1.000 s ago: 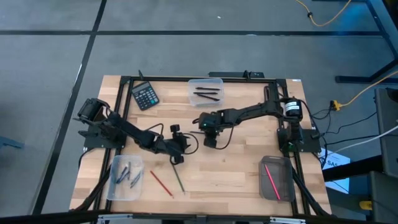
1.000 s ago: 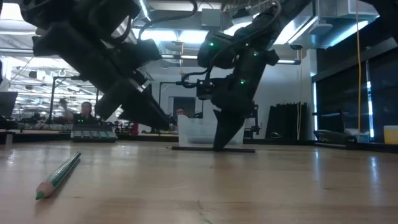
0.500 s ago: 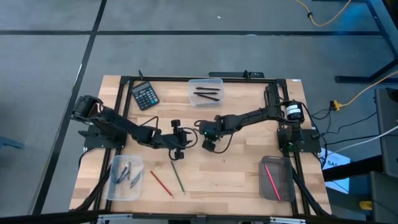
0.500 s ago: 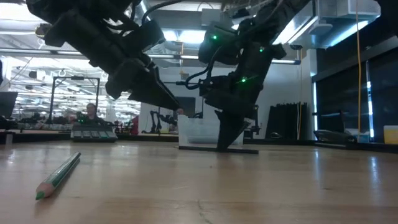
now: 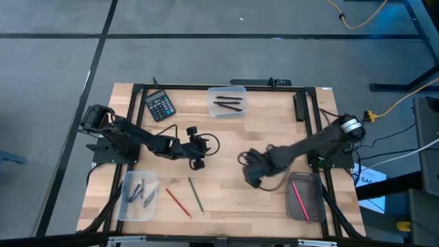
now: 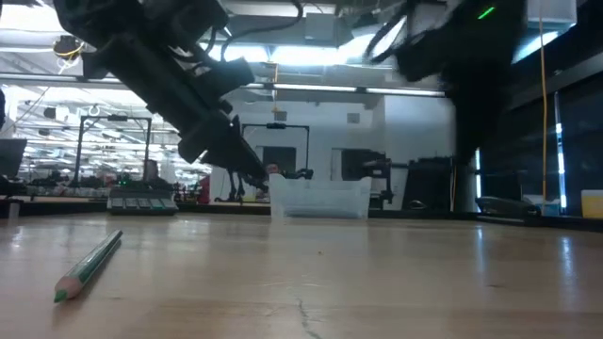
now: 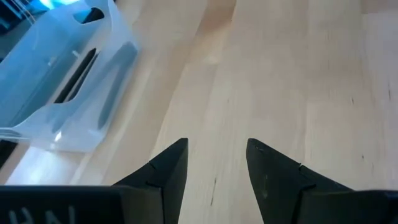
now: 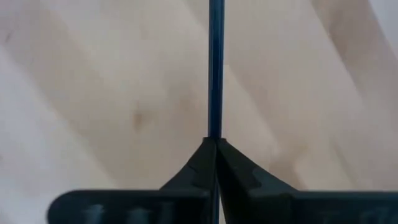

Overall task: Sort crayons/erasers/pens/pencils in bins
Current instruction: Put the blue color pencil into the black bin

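My right gripper [image 5: 251, 177] hovers over the table's near-right part, beside the smoky dark bin [image 5: 305, 197], which holds a red stick. It is shut on a thin dark pen [image 8: 215, 68]. My left gripper [image 5: 197, 159] [image 7: 214, 149] is open over the middle of the table, with nothing between its fingers. A green pencil [image 5: 197, 194] [image 6: 88, 266] and a red pencil [image 5: 178, 202] lie flat on the wood near the front. The far clear bin [image 5: 227, 101] [image 7: 68, 93] holds black pens. The near-left clear bin [image 5: 138, 195] holds grey-blue sticks. My right gripper pinches the dark pen partway along its length between its two fingers. The pen lies crosswise to the fingers, between the fingertips, and is lifted clear of the table.
A black calculator [image 5: 160, 106] lies at the far left of the table. A black frame [image 5: 140, 96] runs along the table's edges. Bare wood lies between the two grippers and in front of the dark bin.
My right gripper has swung from the middle of the table toward the near-right, toward the dark bin, taking with it the dark pen that lay on the wood. My left gripper has drawn a little toward the far edge.
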Robot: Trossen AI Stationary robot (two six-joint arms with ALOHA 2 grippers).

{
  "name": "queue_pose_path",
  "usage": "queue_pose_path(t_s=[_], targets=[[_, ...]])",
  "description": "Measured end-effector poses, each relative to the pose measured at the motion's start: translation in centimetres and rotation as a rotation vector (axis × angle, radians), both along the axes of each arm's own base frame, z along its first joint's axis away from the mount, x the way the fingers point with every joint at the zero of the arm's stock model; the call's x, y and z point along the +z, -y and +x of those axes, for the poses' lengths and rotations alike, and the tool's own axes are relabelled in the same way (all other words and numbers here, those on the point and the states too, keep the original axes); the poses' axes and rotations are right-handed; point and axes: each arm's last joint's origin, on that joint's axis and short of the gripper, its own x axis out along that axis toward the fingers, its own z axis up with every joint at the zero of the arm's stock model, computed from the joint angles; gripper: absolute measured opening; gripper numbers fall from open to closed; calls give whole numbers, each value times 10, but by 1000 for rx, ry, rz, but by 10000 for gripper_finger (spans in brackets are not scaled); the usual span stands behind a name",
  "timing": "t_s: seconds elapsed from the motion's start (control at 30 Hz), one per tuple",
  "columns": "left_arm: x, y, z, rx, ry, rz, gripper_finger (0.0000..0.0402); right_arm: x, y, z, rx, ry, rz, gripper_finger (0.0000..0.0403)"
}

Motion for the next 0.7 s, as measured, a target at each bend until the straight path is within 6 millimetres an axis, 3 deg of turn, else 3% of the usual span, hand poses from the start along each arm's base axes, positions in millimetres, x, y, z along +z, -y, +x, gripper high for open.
queue_pose_path(t_s=[0.13, 0.33, 0.57, 0.7], targets=[[2, 0, 2, 8, 37, -17, 157, 20, -24, -27, -23, 19, 19, 13], [8, -2, 6, 25, 115, -38, 157, 42, -52, -55, -89, 18, 204, 13], [9, -5, 7, 31, 128, -38, 157, 44, -76, -99, -244, -237, 256, 13], [9, -5, 7, 31, 127, -39, 157, 44, -85, -105, -316, -145, 209, 14]])
